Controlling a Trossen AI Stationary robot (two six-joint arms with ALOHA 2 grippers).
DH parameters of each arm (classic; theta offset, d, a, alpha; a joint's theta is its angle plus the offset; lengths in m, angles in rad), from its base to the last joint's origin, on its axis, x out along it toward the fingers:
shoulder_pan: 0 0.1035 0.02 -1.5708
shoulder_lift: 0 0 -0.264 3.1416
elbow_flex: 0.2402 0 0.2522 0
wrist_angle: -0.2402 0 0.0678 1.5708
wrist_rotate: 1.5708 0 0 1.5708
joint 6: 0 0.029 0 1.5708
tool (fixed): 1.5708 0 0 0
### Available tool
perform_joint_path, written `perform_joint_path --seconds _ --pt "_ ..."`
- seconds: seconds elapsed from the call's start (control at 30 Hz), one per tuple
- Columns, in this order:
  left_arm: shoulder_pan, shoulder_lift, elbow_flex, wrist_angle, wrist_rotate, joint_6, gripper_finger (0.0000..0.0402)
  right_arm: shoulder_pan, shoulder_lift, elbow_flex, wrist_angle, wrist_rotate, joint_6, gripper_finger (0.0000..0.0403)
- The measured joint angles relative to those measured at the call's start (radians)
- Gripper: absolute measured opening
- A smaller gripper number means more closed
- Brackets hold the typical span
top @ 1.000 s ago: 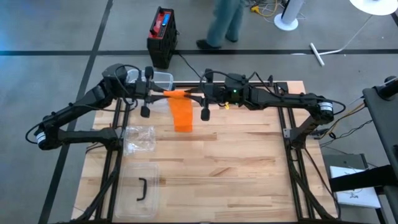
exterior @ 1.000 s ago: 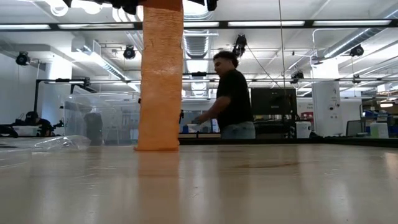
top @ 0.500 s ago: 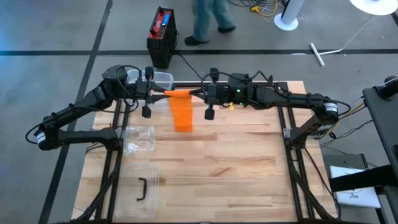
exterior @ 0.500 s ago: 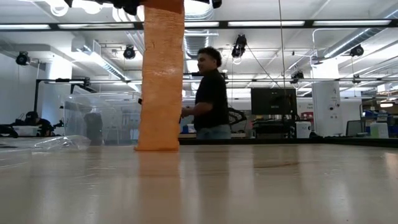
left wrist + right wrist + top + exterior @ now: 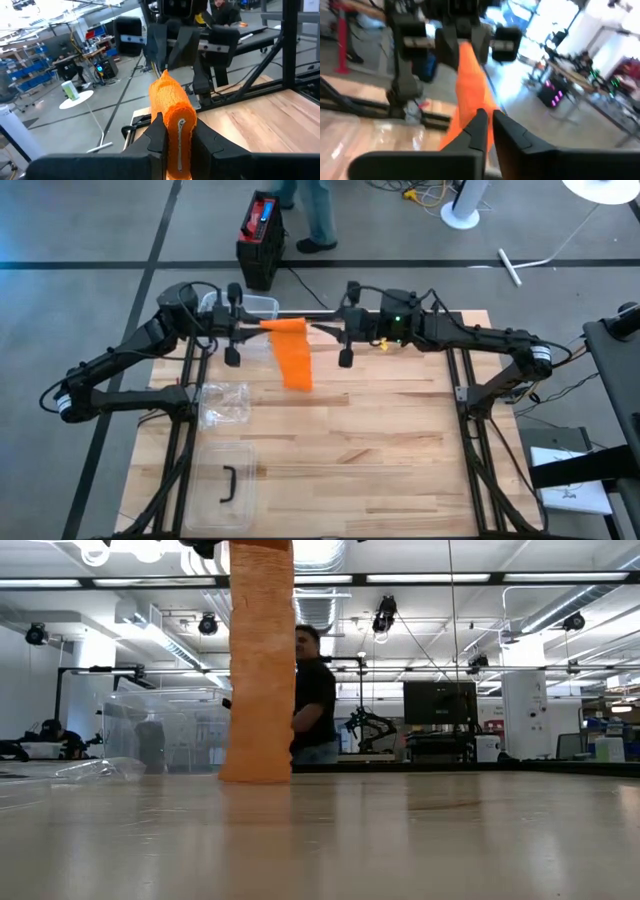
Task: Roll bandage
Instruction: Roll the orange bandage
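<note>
The orange bandage (image 5: 292, 352) is held near the worktop's (image 5: 380, 440) far edge, pinched by the left gripper (image 5: 258, 327) alone

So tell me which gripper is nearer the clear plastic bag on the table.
Left. The left gripper holds the orange bandage strip just beyond the clear plastic bag; the right gripper is clear of the strip, farther away.

Bright orange bandage (image 5: 293, 356) with a fine crinkled weave, hanging against a pale wooden table (image 5: 380, 440) streaked with light grain. Black arms and dark grippers, left gripper (image 5: 180, 131) and right gripper (image 5: 487, 122). Clear plastic tub (image 5: 225, 486) with a black handle, perhaps; black-and-red box (image 5: 262, 235) on grey floor.
</note>
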Motion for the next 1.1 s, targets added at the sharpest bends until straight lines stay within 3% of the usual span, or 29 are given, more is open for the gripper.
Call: perform_joint_path --seconds 0.17,0.43,0.6,1.1 --pt "-0.001 0.000 0.000 0.013 -0.001 -0.013 0.0038 0.011 0.006 0.001 0.047 -0.099 -0.067 0.0080" --pt "-0.004 0.055 -0.001 0.094 -0.002 -0.122 0.0037 0.031 0.093 0.002 0.168 -0.069 -0.139 0.0130" --pt "-0.008 0.076 -0.002 0.109 0.016 -0.132 0.0036 0.029 0.107 0.001 0.158 0.062 -0.188 0.0115" --pt "-0.009 0.044 -0.004 0.106 0.015 -0.132 0.0038 0.031 0.077 0.003 0.027 0.187 -0.247 0.0047"
